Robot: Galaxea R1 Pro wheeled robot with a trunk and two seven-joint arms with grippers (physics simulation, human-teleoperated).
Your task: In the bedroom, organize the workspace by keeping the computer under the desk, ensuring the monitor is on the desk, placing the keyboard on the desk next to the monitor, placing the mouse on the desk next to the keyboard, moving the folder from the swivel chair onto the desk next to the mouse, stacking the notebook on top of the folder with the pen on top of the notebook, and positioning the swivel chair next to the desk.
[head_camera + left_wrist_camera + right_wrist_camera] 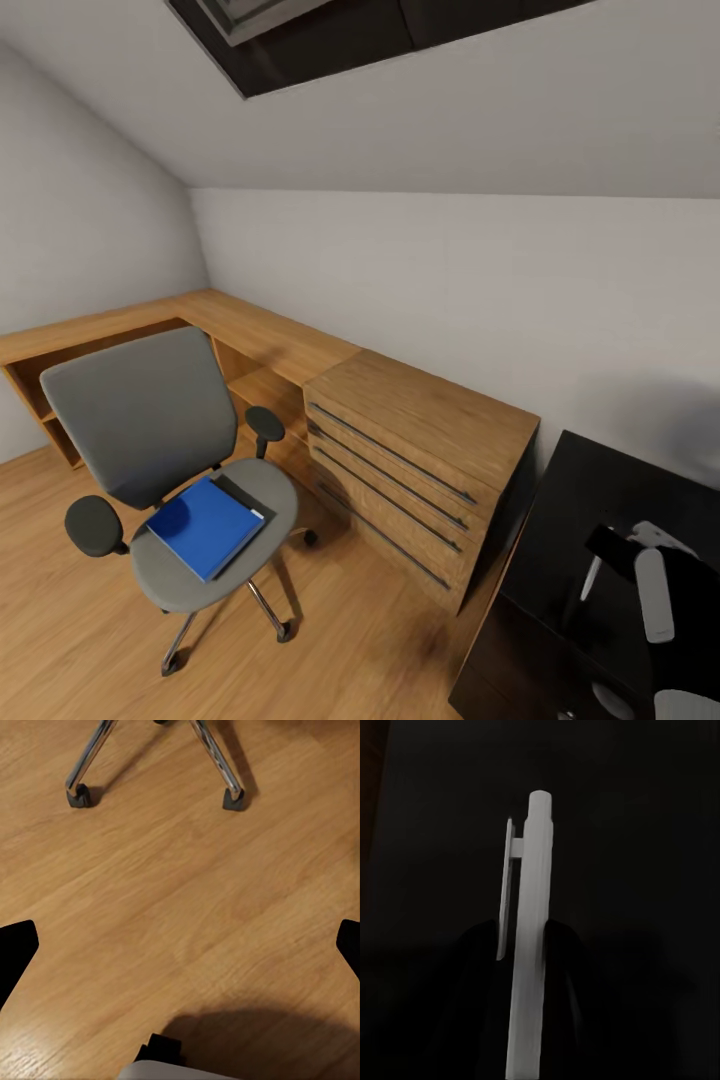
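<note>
The blue folder [206,524] lies flat on the seat of the grey swivel chair [140,420], which stands on the wood floor [180,907] beside the L-shaped wooden surface [250,330]. The right gripper [531,945] is closed on a white pen [531,937] over a black surface. The left gripper [180,945] is spread wide and holds nothing above the floor.

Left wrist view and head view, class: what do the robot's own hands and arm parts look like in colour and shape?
The left hand has two black, wedge-shaped fingertips, with a pale grey body and a black block behind them. In the head view, the right arm shows rounded light-grey shells over black parts.
</note>
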